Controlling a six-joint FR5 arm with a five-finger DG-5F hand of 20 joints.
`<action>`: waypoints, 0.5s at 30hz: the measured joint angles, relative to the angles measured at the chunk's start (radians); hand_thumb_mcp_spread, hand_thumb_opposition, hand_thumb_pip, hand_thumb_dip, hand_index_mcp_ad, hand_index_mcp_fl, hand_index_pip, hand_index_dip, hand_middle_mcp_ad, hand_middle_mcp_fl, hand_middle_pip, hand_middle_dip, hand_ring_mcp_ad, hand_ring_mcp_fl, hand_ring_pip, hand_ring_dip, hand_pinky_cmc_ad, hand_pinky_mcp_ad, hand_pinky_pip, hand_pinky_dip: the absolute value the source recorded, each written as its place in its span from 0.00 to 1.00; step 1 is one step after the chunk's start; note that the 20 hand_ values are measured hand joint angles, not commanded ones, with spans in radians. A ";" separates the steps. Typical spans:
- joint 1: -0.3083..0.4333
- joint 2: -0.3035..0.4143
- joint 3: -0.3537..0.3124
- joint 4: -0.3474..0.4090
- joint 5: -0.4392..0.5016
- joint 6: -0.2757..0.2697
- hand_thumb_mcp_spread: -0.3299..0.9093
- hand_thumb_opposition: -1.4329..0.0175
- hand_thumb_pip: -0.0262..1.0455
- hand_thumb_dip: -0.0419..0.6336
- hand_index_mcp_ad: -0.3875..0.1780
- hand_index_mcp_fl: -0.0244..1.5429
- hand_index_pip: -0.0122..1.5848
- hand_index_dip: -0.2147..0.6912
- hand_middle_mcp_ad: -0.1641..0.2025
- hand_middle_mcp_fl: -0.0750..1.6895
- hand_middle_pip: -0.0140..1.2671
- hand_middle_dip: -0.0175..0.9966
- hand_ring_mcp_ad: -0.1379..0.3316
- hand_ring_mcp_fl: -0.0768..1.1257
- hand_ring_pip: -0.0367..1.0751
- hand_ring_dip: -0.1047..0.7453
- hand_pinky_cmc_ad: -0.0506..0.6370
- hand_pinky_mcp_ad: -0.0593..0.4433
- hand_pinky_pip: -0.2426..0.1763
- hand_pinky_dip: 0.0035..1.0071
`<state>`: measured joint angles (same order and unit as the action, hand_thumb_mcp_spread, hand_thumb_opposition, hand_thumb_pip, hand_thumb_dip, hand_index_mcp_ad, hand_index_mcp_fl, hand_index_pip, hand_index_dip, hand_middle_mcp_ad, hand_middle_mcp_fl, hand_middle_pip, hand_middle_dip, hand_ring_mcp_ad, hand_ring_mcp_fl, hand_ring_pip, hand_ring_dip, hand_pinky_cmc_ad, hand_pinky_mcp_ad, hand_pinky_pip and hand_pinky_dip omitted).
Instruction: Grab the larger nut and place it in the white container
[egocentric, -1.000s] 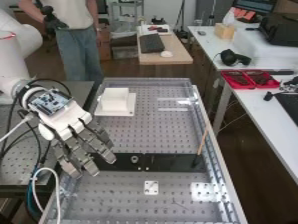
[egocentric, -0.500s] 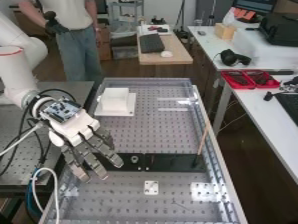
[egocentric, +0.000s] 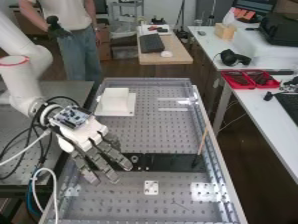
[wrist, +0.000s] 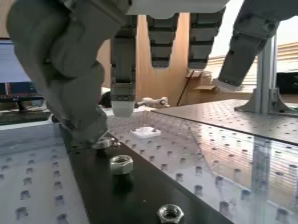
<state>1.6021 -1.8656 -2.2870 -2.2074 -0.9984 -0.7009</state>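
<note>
In the high view the hand (egocentric: 90, 145) hangs over the left end of the black bar, palm down and fingers loosely extended, covering part of it. The bearing (egocentric: 134, 159) stands just right of the fingertips. The white container (egocentric: 114, 100) sits farther back on the bench. In the wrist view the hand (wrist: 124, 65) is open, its thumb bent down close to the bearing (wrist: 103, 143), partly covering it; contact cannot be told. The larger nut (wrist: 121, 165) stands on the bar beside the thumb tip, untouched. Closer to the camera is the smaller nut (wrist: 170, 214).
The black bar (egocentric: 169, 162) crosses the perforated bench. A thin brown stick (egocentric: 202, 142) leans near its right end. A small white plate (egocentric: 151, 188) lies in front of the bar. The bench's raised metal edge (egocentric: 216, 150) runs along the right, and a white cable (egocentric: 41, 175) loops at the left.
The hand has moved right and a little toward the bench's near end, its fingers coming over more of the bar. The parts and container have kept their places.
</note>
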 joint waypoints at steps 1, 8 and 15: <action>-0.002 -0.006 -0.001 0.005 -0.002 0.000 0.51 0.36 0.76 0.37 0.47 0.03 0.98 0.27 0.61 0.04 0.12 0.23 0.68 0.06 0.22 0.26 0.61 0.77 0.33 0.75; -0.005 -0.022 -0.015 0.047 0.001 -0.002 0.51 0.36 0.77 0.39 0.47 0.03 0.98 0.27 0.60 0.04 0.11 0.22 0.68 0.07 0.23 0.25 0.61 0.77 0.32 0.76; -0.009 -0.032 -0.023 0.064 0.012 0.001 0.52 0.36 0.78 0.41 0.47 0.03 0.98 0.27 0.61 0.04 0.12 0.22 0.67 0.07 0.25 0.25 0.61 0.77 0.32 0.76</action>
<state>1.5935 -1.8977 -2.3103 -2.1431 -0.9862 -0.6997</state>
